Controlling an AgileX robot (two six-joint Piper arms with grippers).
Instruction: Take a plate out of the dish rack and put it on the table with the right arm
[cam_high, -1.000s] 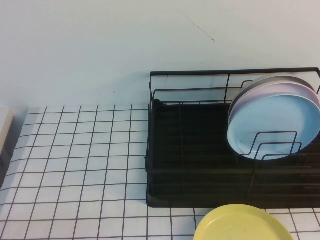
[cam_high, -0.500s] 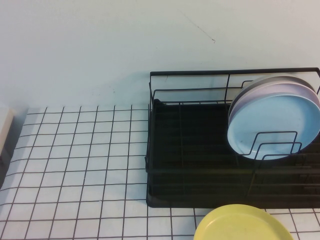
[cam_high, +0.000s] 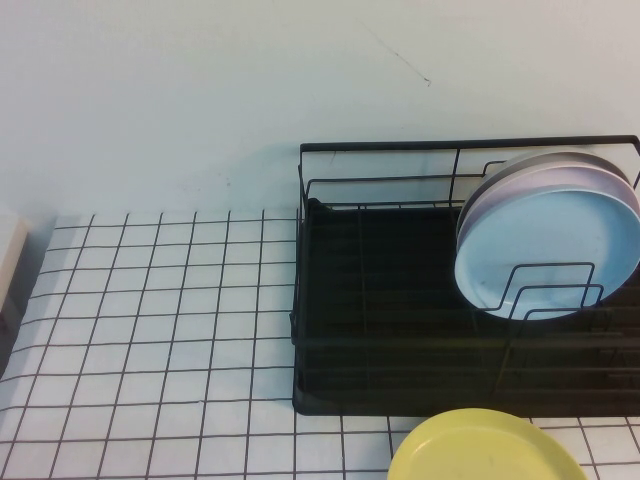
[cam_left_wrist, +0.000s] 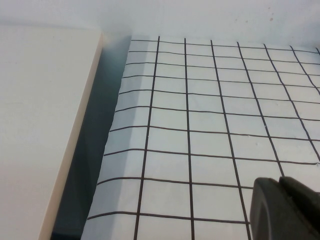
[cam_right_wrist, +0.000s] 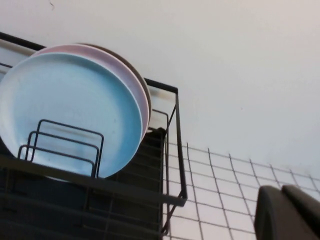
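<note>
The pastel yellow plate (cam_high: 485, 450) lies flat on the gridded table (cam_high: 150, 300), just in front of the black dish rack (cam_high: 380, 270); the high view's bottom edge cuts it off. The rack also shows in the right wrist view (cam_right_wrist: 172, 145). My right gripper (cam_right_wrist: 282, 192) is shut and empty, low beside the rack's end, over the table (cam_right_wrist: 220, 175). My left gripper (cam_left_wrist: 280, 187) is shut and empty above the table (cam_left_wrist: 200, 125), far from the rack. Neither gripper shows in the high view.
A light blue plate (cam_high: 550, 250) stands in the rack's right end with a pinkish plate (cam_high: 560, 180) behind it; both show in the right wrist view, blue (cam_right_wrist: 70, 110) and pink (cam_right_wrist: 142, 100). A cream block (cam_left_wrist: 40, 125) lies at the table's left edge.
</note>
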